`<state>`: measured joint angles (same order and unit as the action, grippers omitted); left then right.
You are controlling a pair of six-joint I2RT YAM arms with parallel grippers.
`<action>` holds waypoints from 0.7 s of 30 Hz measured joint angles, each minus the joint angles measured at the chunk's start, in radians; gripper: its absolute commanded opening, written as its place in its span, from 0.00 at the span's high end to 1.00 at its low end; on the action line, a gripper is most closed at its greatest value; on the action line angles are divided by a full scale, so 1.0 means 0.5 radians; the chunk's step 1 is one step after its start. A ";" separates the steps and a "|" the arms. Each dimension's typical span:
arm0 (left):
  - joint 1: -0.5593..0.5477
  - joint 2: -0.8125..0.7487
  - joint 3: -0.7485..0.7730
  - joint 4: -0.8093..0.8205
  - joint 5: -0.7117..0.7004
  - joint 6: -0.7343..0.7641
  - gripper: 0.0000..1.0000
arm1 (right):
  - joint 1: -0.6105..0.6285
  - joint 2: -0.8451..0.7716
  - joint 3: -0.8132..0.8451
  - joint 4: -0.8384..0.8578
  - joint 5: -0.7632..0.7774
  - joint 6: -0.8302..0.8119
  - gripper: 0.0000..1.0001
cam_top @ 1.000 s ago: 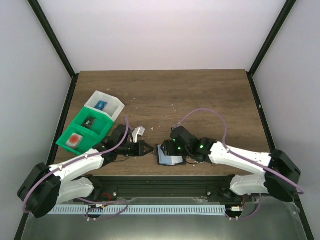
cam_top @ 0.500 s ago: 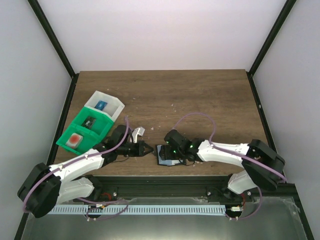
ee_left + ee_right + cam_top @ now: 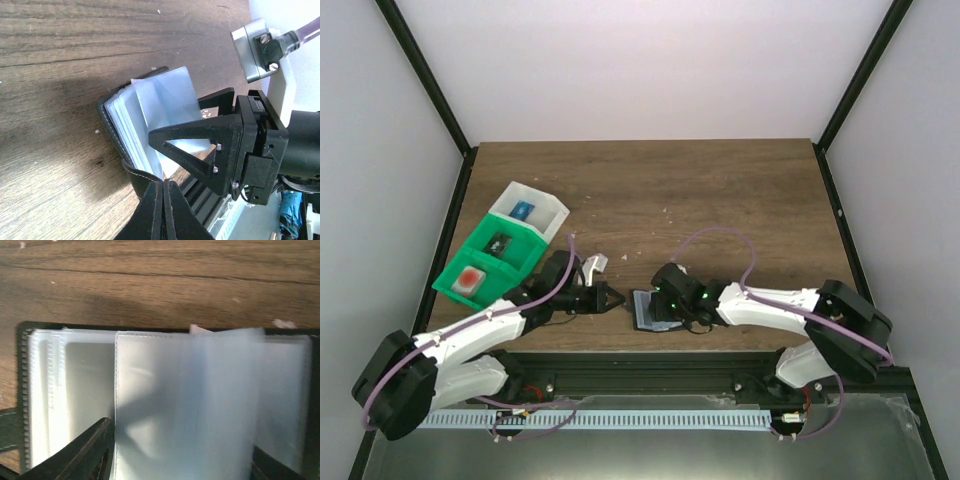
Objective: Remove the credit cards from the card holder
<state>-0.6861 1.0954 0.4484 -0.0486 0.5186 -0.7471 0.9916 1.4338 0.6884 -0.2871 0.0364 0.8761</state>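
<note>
The card holder (image 3: 648, 314) lies open near the table's front edge, with a black cover and clear bluish sleeves fanned up (image 3: 150, 107) (image 3: 165, 390). My left gripper (image 3: 618, 298) is shut at the holder's left side, and its tips (image 3: 163, 186) pinch the raised black cover flap (image 3: 136, 175). My right gripper (image 3: 662, 300) is open over the holder. Its fingers (image 3: 85, 452) straddle a loose clear sleeve (image 3: 220, 390). A small white corner (image 3: 197, 329) pokes out past the holder's far rim. No credit card can be made out in the sleeves.
A green bin (image 3: 455, 272) and a white bin (image 3: 542, 199) stand at the left, holding small red, dark and blue items. The table's front edge and a metal rail (image 3: 200, 192) run just beside the holder.
My right arm folded in and its gripper moved down toward the holder. The holder shifted slightly left. My left gripper stayed shut in place.
</note>
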 measured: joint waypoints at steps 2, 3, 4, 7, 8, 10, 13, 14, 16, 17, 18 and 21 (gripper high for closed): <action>0.000 -0.018 0.000 0.004 -0.005 0.000 1.00 | 0.001 -0.034 -0.019 -0.040 0.038 0.001 0.50; 0.000 -0.021 0.000 0.005 -0.006 0.001 1.00 | 0.000 -0.053 -0.031 -0.056 0.056 0.003 0.51; 0.000 -0.021 0.000 0.005 -0.008 0.001 1.00 | 0.000 -0.076 -0.039 -0.085 0.079 0.007 0.51; 0.000 -0.015 0.000 0.003 -0.012 0.006 1.00 | 0.000 -0.137 -0.047 -0.161 0.143 0.009 0.51; 0.000 -0.014 0.000 0.002 -0.012 0.008 1.00 | 0.000 -0.151 -0.047 -0.181 0.161 0.010 0.51; 0.000 -0.011 0.000 0.002 -0.013 0.013 1.00 | 0.000 -0.180 -0.047 -0.227 0.201 0.016 0.51; 0.000 -0.007 0.000 0.002 -0.019 0.018 1.00 | 0.000 -0.217 -0.047 -0.306 0.253 0.031 0.52; 0.000 -0.005 0.000 0.003 -0.021 0.019 1.00 | 0.000 -0.232 -0.047 -0.336 0.269 0.039 0.52; 0.000 -0.005 0.000 0.002 -0.024 0.021 1.00 | 0.000 -0.272 -0.046 -0.399 0.302 0.049 0.53; 0.000 -0.005 0.000 0.003 -0.025 0.022 1.00 | 0.000 -0.298 -0.044 -0.426 0.312 0.053 0.54; 0.000 -0.005 0.000 0.003 -0.027 0.022 1.00 | 0.000 -0.318 -0.041 -0.444 0.317 0.053 0.55; 0.000 0.004 0.000 0.002 -0.029 0.028 1.00 | 0.000 -0.403 -0.011 -0.482 0.311 0.053 0.61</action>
<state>-0.6861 1.0973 0.4484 -0.0475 0.5041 -0.7330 0.9916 1.2324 0.6830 -0.5282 0.1917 0.9028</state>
